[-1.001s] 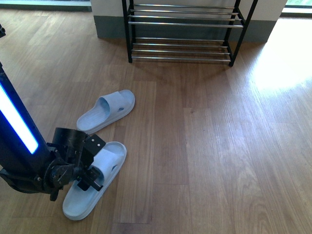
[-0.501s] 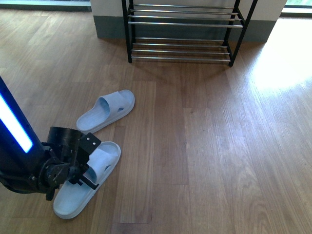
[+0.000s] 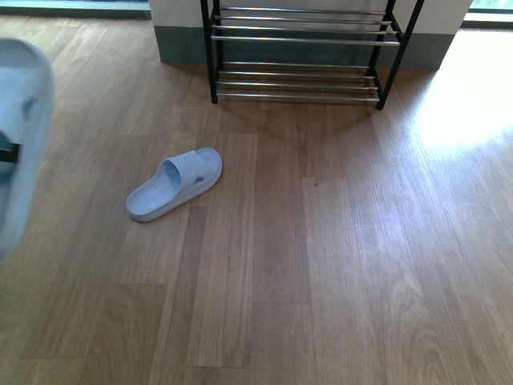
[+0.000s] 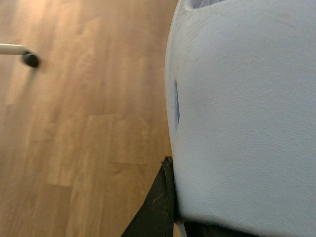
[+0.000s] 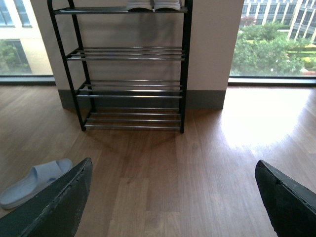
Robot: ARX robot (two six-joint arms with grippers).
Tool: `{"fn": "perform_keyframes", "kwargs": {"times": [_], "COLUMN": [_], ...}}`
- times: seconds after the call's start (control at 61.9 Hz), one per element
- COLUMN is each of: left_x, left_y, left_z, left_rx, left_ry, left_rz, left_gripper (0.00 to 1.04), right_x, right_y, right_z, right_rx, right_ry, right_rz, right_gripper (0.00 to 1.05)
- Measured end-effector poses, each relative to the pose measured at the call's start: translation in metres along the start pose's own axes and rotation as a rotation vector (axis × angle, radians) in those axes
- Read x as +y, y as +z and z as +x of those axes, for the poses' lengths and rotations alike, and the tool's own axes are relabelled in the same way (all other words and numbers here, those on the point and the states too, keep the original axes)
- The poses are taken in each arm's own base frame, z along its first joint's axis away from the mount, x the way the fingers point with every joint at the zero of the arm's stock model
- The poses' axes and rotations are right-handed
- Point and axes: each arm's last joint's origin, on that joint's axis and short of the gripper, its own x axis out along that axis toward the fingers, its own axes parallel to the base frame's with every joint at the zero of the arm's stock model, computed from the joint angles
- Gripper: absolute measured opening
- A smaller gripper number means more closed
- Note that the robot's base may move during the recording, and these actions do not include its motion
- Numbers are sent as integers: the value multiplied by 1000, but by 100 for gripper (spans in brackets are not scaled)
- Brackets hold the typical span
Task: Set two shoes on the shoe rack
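At the front view's far left, one pale blue slide [image 3: 20, 136] has now left the floor [image 3: 321, 265], apparently pinched in the left claw [image 4: 163, 212] (one finger shows). Its mate [image 3: 174, 184] lies short of the shoe rack [image 3: 300, 40]. The right claw [image 5: 173, 217] gapes wide, empty. Carrying comes next.

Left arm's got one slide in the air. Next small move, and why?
Probably carry the lifted sandal forward toward the shoe rack. It hangs clear of the floor at the front view's left edge, the rack's lower tiers show no shoes, and the second sandal waits below.
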Motion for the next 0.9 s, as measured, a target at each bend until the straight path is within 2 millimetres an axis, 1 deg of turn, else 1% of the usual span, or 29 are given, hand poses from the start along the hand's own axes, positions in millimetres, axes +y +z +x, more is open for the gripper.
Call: {"fn": "perform_keyframes", "kwargs": {"times": [0.097, 0.145, 0.21, 0.226, 0.258, 0.291, 0.355, 0.436, 0.533, 0.904], "left_x": [18, 22, 29, 30, 32, 33, 35, 39, 43, 43], "left_y": [-4, -6, -11, -14, -19, -22, -31, -39, -38, -39], "left_z": [-41, -57, -85, -94, -106, -113, -133, -165, -176, -177], "left_rx": [-21, -38, -78, -88, -94, -92, -84, -109, -149, -147], "left_ry": [66, 87, 112, 128, 146, 157, 199, 224, 223, 220], "left_rz": [-44, -52, -58, -58, -53, -48, -44, -69, -125, -142], "left_gripper": [2, 2, 2, 2, 2, 2, 2, 2, 2, 2], "right_x": [0, 0, 0, 0, 0, 0, 0, 0, 0, 0], "right_y": [0, 0, 0, 0, 0, 0, 0, 0, 0, 0], "right_z": [0, 0, 0, 0, 0, 0, 0, 0, 0, 0], "right_rx": [0, 0, 0, 0, 0, 0, 0, 0, 0, 0], "right_ry": [0, 0, 0, 0, 0, 0, 0, 0, 0, 0], "right_rz": [0, 0, 0, 0, 0, 0, 0, 0, 0, 0], "right_gripper": [96, 96, 96, 96, 96, 96, 96, 96, 96, 96]}}
